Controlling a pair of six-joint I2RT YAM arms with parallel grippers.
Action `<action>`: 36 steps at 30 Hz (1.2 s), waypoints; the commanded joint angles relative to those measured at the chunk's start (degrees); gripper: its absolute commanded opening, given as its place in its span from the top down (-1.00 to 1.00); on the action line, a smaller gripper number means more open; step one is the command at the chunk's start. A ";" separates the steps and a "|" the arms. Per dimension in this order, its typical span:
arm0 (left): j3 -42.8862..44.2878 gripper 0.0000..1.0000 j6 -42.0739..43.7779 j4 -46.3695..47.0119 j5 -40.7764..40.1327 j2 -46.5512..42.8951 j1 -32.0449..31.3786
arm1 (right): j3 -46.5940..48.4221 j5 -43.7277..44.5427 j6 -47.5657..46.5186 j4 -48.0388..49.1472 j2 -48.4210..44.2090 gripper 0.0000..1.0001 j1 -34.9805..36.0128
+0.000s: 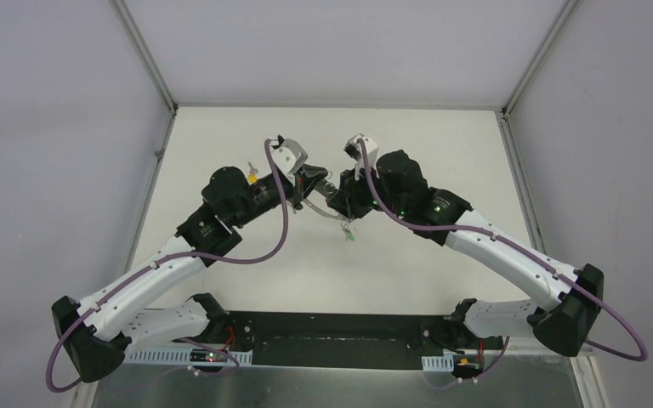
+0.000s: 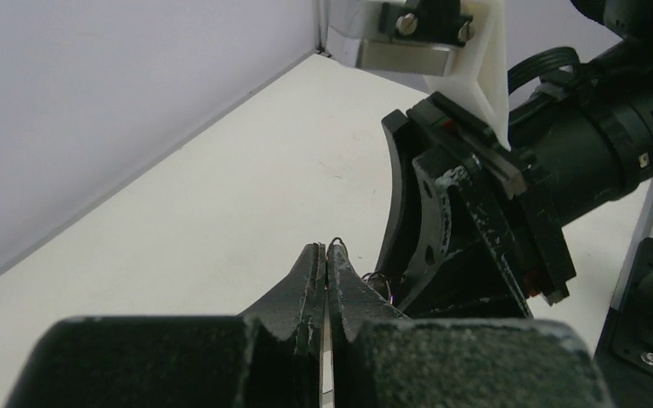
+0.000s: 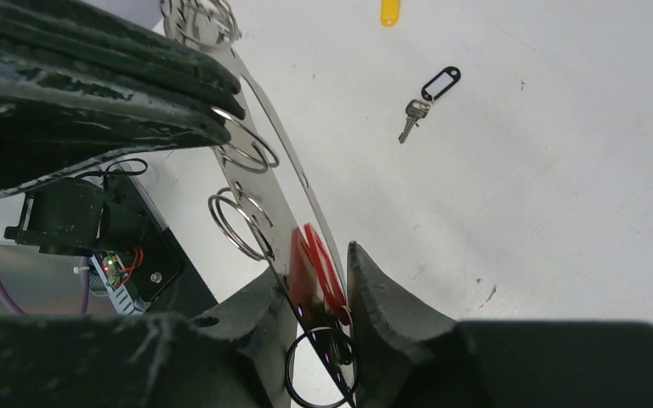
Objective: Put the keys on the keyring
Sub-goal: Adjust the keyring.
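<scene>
Left claw (image 2: 324,270) was fully closed, pinching the keyring (image 3: 279,185). A thin silver edge showed between its fingers in the left wrist view. Both claws met at centre frame in the top view, tips nearly touching, above the worktop (image 3: 544,187).

Right claw (image 3: 316,259) was narrow, with a red tag (image 3: 306,280) sandwiched between its fingers. Pads looked pressed on both faces. The keyring band ran from upper left of the right wrist frame, out of the left claw, down into the right claw's gap. Split rings (image 3: 247,153) hung along the band. A dark ring sat low between the right fingers, partly hidden.

Black-tag key (image 3: 421,100) lay flat on the worktop, upper right of centre in the right wrist view, well apart from both claws. Yellow tag (image 3: 389,12) was at the top edge, cropped, and its key wasn't visible there.

A small green tag (image 1: 350,237) showed just below the claws in the top view. Couldn't tell whether it was hanging or lying.
</scene>
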 commanded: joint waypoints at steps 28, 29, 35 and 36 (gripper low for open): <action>23.34 1.00 -1.77 -20.42 -20.19 16.52 -0.71 | 16.99 -2.09 12.82 -11.91 8.14 0.26 0.83; 22.82 1.00 -1.61 -20.06 -19.39 16.25 -0.71 | 16.00 -2.66 12.76 -10.59 7.34 0.12 0.83; 15.45 1.00 -1.03 -14.25 -14.71 11.12 -0.71 | 11.38 -2.72 12.66 -6.75 2.14 -0.52 -0.72; 13.72 1.00 -1.26 -12.12 -14.29 9.88 -0.71 | 10.59 -3.23 12.80 -5.95 1.16 -0.60 -1.44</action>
